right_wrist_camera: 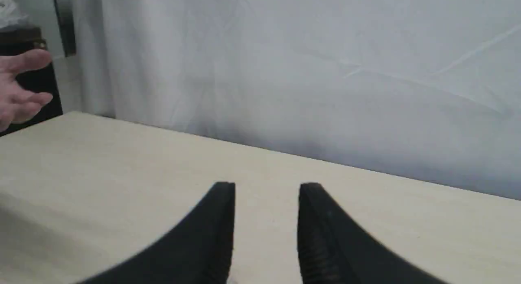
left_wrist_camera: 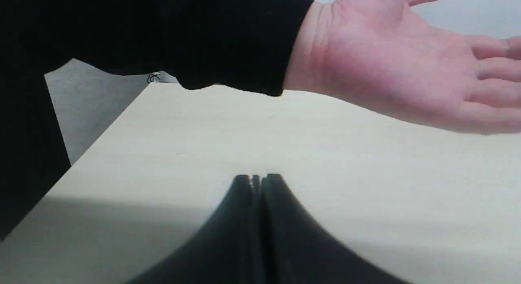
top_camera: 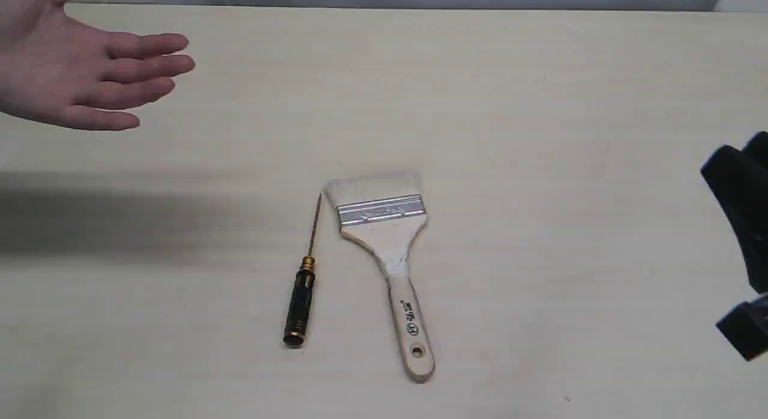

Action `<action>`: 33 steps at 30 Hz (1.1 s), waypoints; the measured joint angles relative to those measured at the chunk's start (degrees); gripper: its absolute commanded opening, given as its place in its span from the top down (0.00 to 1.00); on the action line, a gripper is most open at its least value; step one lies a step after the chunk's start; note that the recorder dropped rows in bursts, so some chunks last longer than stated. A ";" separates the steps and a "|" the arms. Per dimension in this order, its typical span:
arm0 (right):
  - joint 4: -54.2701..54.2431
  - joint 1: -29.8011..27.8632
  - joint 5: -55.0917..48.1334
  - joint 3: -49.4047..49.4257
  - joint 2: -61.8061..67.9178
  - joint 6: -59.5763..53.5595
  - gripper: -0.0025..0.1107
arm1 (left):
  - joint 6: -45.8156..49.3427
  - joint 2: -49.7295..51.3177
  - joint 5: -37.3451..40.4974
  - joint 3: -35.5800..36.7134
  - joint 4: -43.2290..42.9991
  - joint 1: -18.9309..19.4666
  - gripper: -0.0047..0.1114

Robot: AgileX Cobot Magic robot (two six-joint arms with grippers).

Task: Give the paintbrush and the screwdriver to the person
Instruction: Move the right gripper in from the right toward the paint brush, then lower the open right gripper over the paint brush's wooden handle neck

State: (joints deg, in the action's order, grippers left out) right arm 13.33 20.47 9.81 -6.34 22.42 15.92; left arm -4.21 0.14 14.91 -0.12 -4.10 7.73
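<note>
The paintbrush [top_camera: 387,251] lies flat mid-table, pale bristles pointing away, wooden handle toward the front edge. Just left of it lies the screwdriver [top_camera: 302,290], black handle near, thin bronze shaft pointing away. The person's open hand [top_camera: 72,65] hovers palm-up over the far left corner; the same hand [left_wrist_camera: 407,64] with its black sleeve shows in the left wrist view, and its fingers [right_wrist_camera: 20,88] show in the right wrist view. My left gripper [left_wrist_camera: 257,178] is shut and empty, outside the exterior view. My right gripper [right_wrist_camera: 266,188] is open and empty, and part of it [top_camera: 741,227] shows at the exterior view's right edge.
The pale wooden table [top_camera: 540,107] ends at a grey-white curtain [right_wrist_camera: 285,72] behind. A broad shadow [top_camera: 120,215] falls across the table's left side. Dark furniture [right_wrist_camera: 24,72] stands beyond the table's far left corner.
</note>
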 measured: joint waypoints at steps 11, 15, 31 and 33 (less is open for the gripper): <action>6.32 1.67 7.44 -8.05 27.44 1.86 0.71 | 0.00 0.00 0.00 0.00 0.00 0.00 0.96; 11.47 5.08 7.50 -11.58 33.66 6.73 0.71 | 0.00 0.00 0.00 0.00 0.00 0.00 0.96; 12.77 21.47 -13.19 -31.11 51.09 10.81 0.71 | 0.00 0.00 0.00 0.00 0.00 0.00 0.96; 12.77 21.47 -15.55 -32.51 54.00 11.15 0.71 | 0.00 0.00 0.00 0.00 0.00 0.00 0.96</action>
State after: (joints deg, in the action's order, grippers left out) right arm 26.10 41.94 -5.75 -38.85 76.43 27.07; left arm -4.21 0.14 14.91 -0.12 -4.10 7.73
